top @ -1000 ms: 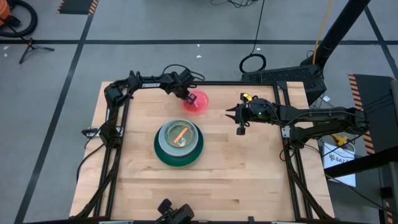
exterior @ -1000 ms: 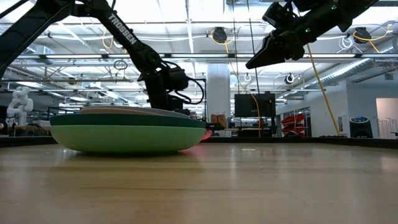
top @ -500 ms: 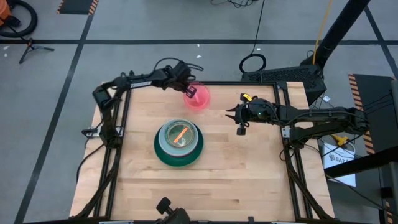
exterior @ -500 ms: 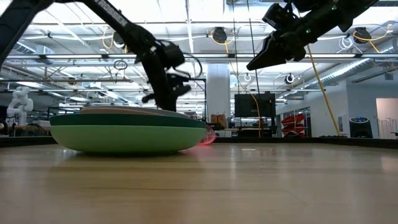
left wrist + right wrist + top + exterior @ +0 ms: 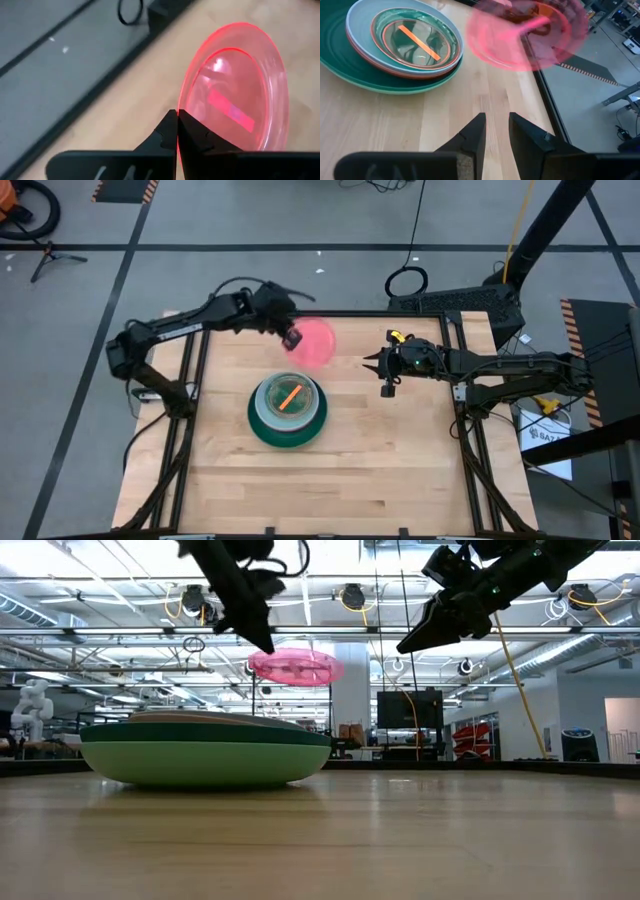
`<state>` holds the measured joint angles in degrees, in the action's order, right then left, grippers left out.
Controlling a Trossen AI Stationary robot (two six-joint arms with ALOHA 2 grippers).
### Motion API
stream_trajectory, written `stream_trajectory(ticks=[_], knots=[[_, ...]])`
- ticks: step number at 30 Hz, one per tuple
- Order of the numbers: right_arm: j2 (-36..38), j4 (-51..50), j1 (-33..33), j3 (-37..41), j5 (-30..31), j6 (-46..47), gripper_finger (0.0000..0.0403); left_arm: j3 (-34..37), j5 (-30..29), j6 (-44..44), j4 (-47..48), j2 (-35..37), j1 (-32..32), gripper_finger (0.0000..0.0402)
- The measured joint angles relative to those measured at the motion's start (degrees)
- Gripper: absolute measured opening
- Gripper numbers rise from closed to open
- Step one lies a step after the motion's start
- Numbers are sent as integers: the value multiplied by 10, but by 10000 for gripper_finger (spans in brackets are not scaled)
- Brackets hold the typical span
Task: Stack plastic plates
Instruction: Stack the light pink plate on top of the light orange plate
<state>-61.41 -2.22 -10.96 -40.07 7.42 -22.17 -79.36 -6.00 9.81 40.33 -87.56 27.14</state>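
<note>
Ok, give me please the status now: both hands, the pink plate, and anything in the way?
Left hand shut on pink plate, plate in the air beyond the stack. Right hand open, empty, waiting above the table. Nothing in the way.

I am holding the hot pink plate by its rim, roughly level, in the air over the table's far side. The stack of plates is sitting mid-table: green plates lowest, pale blue, red-orange and cyan nested inside.
</note>
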Motion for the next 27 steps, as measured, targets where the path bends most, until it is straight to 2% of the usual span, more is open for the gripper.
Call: stream_trajectory(ticks=[8, 14, 17, 27], knots=[[0, 2, 0, 0, 0, 4, 77, 0, 0, 45, 183, 13, -121, 3], [0, 2, 0, 0, 0, 4, 77, 0, -3, 84, 195, -3, -195, 3], [0, 3, 0, 0, 0, 5, 77, 0, -25, 96, 201, -9, -216, 3], [0, 3, 0, 0, 0, 9, 77, 0, -47, 119, 212, -38, -227, 3]])
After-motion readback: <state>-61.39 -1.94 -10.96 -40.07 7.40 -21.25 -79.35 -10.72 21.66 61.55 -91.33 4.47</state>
